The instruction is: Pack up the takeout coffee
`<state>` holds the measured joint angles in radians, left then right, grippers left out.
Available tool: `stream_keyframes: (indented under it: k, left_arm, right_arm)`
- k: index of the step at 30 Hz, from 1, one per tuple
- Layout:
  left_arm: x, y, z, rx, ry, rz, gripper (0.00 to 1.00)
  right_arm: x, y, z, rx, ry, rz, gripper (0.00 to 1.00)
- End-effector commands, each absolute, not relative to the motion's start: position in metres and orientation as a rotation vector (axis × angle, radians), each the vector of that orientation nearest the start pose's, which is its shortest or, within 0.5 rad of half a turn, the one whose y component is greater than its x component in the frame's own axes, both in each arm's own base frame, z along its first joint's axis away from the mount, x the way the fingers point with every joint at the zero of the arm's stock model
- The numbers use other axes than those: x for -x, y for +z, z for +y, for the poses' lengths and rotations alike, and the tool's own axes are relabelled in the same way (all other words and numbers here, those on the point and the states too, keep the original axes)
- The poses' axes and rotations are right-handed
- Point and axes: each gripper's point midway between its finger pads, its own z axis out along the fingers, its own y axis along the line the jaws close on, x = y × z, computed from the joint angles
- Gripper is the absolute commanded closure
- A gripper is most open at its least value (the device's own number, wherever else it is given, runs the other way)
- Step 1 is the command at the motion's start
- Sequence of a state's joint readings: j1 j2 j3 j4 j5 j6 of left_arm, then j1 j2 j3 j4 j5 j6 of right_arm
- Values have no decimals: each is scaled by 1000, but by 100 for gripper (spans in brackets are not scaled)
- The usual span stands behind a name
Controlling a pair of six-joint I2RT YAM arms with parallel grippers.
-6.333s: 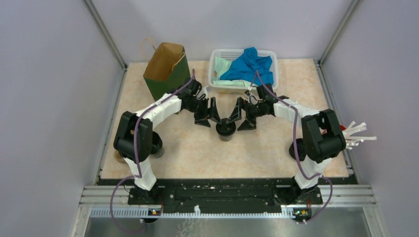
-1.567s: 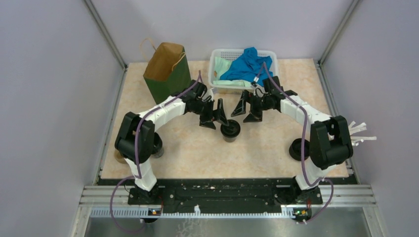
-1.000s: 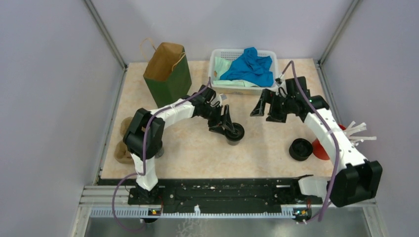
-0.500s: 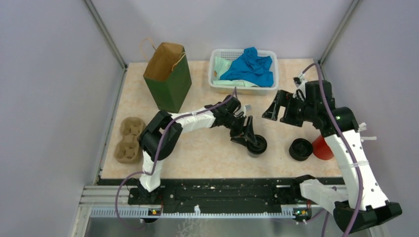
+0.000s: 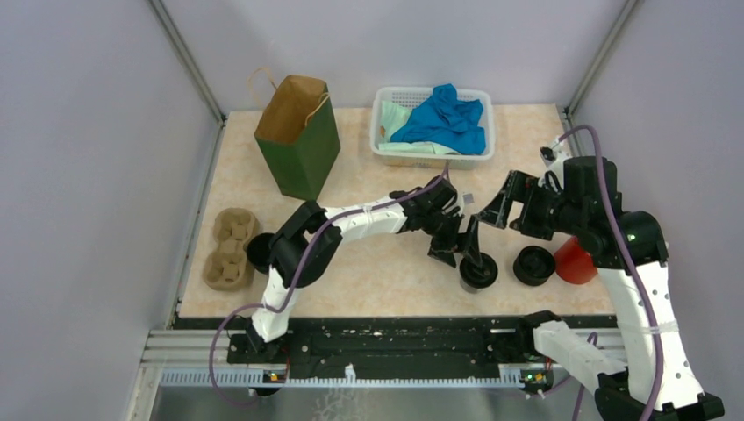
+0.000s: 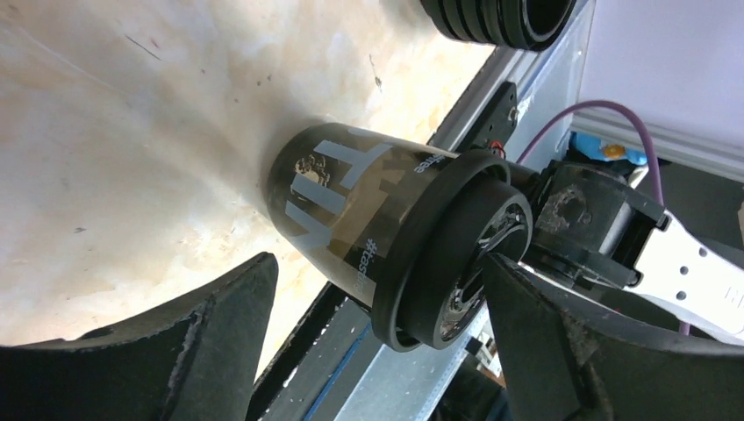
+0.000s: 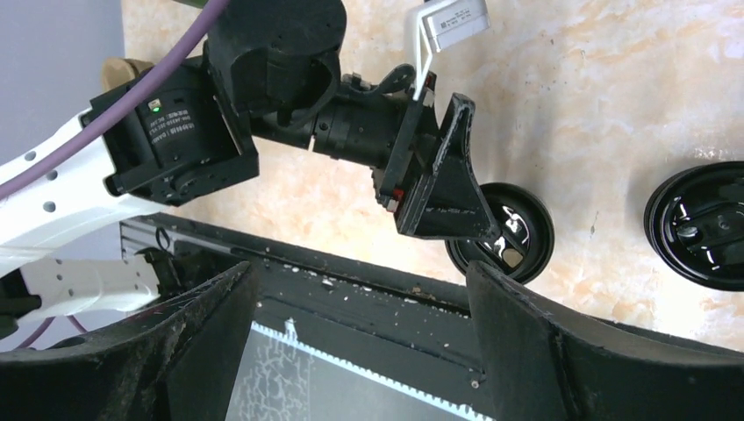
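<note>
Nothing looks packed yet: the paper bag (image 5: 298,140) stands at upper left (its inside is hidden from you) and the cardboard tray (image 5: 230,247) at the left edge sits unfilled. The coffee cup (image 5: 478,274) stands lower right of centre, between the wide jaws of your left gripper (image 6: 377,263), not clamped. Your right gripper (image 7: 361,267) hangs wide and empty.

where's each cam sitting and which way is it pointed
Top external: above and behind the bases, looking down at the table; both arms show.
Left wrist: on the left arm, looking along its fingers at a cup between them.
Right wrist: on the right arm, looking down past its fingers at the left gripper and that cup.
Shared: all three show that cup.
</note>
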<state>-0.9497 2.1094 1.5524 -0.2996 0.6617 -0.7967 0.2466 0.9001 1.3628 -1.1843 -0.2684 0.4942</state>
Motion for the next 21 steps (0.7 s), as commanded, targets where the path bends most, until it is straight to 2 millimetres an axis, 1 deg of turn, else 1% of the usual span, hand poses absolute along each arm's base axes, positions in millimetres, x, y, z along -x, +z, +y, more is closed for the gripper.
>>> stream_keyframes:
  k: [1, 3, 4, 5, 7, 8, 9, 11, 13, 15, 18, 21]
  left_arm:
    - [-210, 135, -479, -639, -1352, 2636, 5]
    - [-221, 162, -467, -639, -1322, 2563, 2]
    - [-226, 181, -457, -634, -1297, 2529, 2]
    - [-236, 196, -444, -610, -1247, 2496, 2]
    - [-247, 225, -414, -613, -1099, 2422, 2]
    - [-251, 240, -397, -613, -1013, 2384, 2]
    - [-255, 249, -378, -608, -914, 2353, 2]
    - [-263, 270, -331, -536, -704, 2303, 2]
    - [-273, 291, -282, -440, -554, 2273, 2]
    - [-282, 314, -238, -333, -453, 2242, 2]
    - [-292, 348, -190, -221, -345, 2156, 2]
    - [-298, 369, -157, -126, -229, 2098, 2]
  right_arm:
    - [-173, 318, 108, -152, 668, 2312, 12]
    - [-173, 324, 108, -144, 670, 2297, 12]
    - [-174, 325, 108, -141, 671, 2295, 12]
    - [-175, 328, 108, -134, 672, 2288, 12]
    - [-177, 329, 110, -119, 674, 2286, 12]
    - [-178, 328, 110, -114, 673, 2288, 12]
    - [-179, 328, 111, -107, 675, 2289, 12]
    - [-181, 326, 113, -96, 686, 2288, 12]
    - [-182, 322, 118, -74, 715, 2293, 12]
    - [-184, 318, 123, -54, 747, 2300, 12]
    - [-186, 314, 130, -25, 785, 2302, 12]
    - [-187, 308, 135, 2, 818, 2315, 12]
